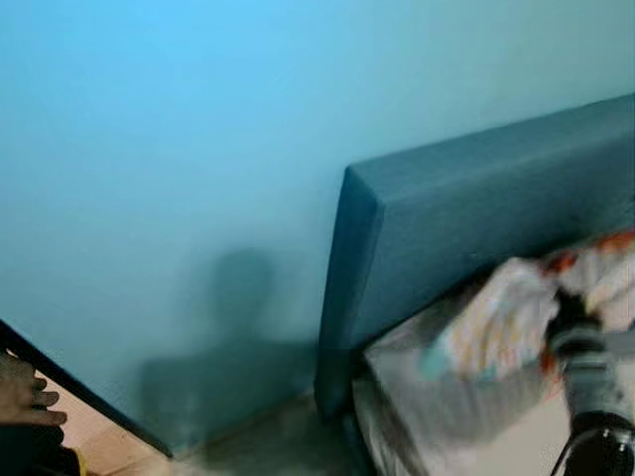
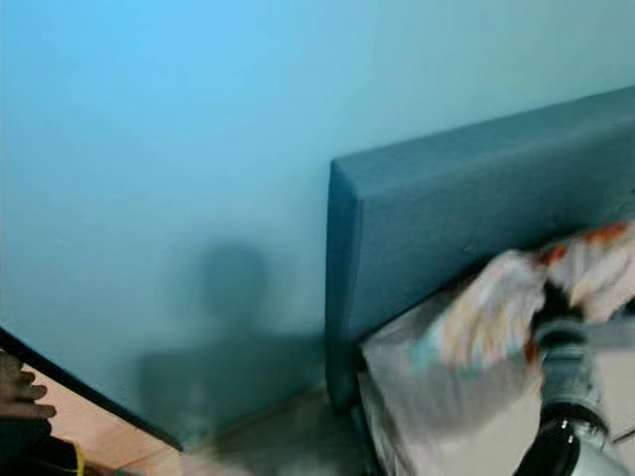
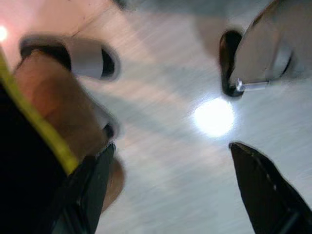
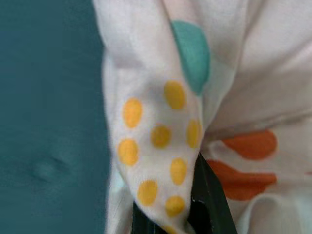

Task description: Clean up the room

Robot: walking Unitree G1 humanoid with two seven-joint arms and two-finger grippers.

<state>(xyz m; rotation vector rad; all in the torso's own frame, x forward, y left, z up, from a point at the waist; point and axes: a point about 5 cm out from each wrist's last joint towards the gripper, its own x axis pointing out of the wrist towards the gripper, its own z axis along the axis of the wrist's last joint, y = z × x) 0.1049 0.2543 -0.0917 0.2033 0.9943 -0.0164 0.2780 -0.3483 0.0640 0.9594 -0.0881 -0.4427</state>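
A white cloth (image 1: 501,319) with yellow dots, teal and orange patches hangs bunched over the head end of the bed. My right gripper (image 1: 568,307) is shut on the cloth; in the right wrist view the fabric (image 4: 161,122) is pinched between the black fingers (image 4: 207,195), with the teal headboard (image 4: 48,122) behind. My left gripper (image 3: 170,190) hangs open over the pale floor (image 3: 185,161), nothing between its fingers.
The teal headboard (image 1: 476,218) stands against a blue wall (image 1: 198,149), with the pale mattress (image 1: 427,397) below. A person's hand (image 1: 22,392) shows at the lower left. A person's leg and grey slipper (image 3: 83,56) stand close beside my left gripper.
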